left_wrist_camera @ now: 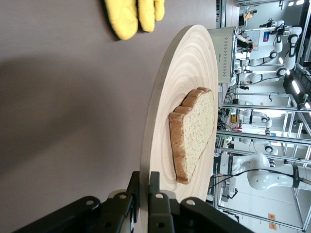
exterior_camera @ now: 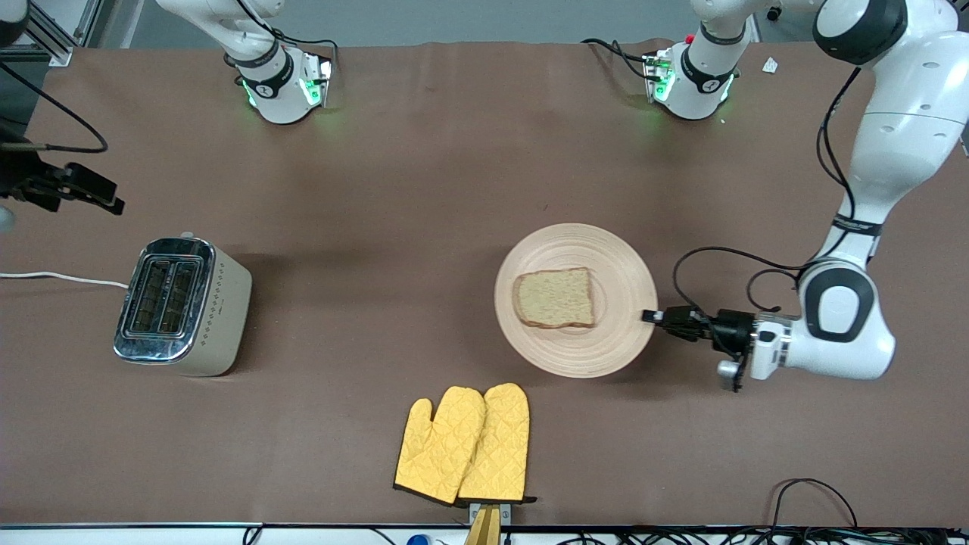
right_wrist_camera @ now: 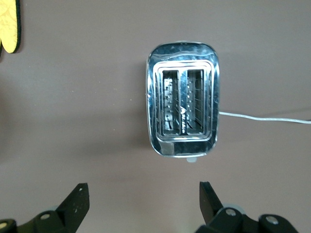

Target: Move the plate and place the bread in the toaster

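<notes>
The pale wooden plate (exterior_camera: pixel 575 250) is held up in the air over mid-table toward the left arm's end, with the brown bread (exterior_camera: pixel 554 297) lying flat on it. My left gripper (exterior_camera: pixel 652 316) is shut on the plate's rim at the edge toward the left arm's end. The left wrist view shows the fingers (left_wrist_camera: pixel 156 187) clamping the rim of the plate (left_wrist_camera: pixel 194 73), with the bread (left_wrist_camera: pixel 194 131) close by. The chrome-topped toaster (exterior_camera: pixel 178 303) stands at the right arm's end, both slots empty. My right gripper (exterior_camera: pixel 106 195) hangs open and empty above the table beside the toaster (right_wrist_camera: pixel 183 104).
A pair of yellow oven mitts (exterior_camera: pixel 465 445) lies nearer to the front camera than the plate, by the table edge. The toaster's white cord (exterior_camera: pixel 60 278) runs off the right arm's end of the table. Bare brown table lies between the toaster and the plate.
</notes>
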You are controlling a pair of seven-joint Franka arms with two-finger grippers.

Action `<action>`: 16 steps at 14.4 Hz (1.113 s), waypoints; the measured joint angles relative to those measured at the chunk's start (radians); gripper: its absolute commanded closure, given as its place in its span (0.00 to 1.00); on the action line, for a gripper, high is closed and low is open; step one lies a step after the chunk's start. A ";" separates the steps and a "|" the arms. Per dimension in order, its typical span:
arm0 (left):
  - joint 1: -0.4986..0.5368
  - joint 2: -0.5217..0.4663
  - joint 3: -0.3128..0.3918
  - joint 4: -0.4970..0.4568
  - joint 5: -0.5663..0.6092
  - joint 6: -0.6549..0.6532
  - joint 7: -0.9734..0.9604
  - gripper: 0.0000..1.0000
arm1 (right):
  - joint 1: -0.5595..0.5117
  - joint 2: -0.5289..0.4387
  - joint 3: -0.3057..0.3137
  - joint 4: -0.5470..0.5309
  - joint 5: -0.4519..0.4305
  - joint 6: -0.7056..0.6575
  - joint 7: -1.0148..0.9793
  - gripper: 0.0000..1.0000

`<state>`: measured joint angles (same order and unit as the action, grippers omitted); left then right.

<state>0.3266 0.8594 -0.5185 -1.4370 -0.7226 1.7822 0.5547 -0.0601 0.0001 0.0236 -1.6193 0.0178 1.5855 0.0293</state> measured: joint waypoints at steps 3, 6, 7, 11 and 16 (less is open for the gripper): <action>-0.102 -0.002 -0.008 -0.006 0.000 0.088 -0.010 1.00 | 0.045 0.012 0.004 -0.101 0.012 0.129 0.049 0.00; -0.214 0.014 -0.008 -0.039 -0.009 0.252 -0.012 1.00 | 0.126 0.052 0.007 -0.159 0.019 0.242 0.177 0.00; -0.252 0.026 -0.008 -0.052 -0.038 0.308 -0.012 1.00 | 0.144 0.072 0.008 -0.163 0.033 0.272 0.208 0.00; -0.393 0.074 -0.008 -0.066 -0.187 0.442 -0.007 0.99 | 0.169 0.135 0.007 -0.195 0.101 0.399 0.229 0.00; -0.434 0.132 -0.003 -0.081 -0.236 0.503 0.041 0.99 | 0.212 0.162 0.007 -0.337 0.105 0.619 0.308 0.00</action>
<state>-0.1076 0.9910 -0.5211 -1.5182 -0.9586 2.2851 0.5953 0.1518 0.1616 0.0310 -1.9561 0.1225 2.2050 0.3377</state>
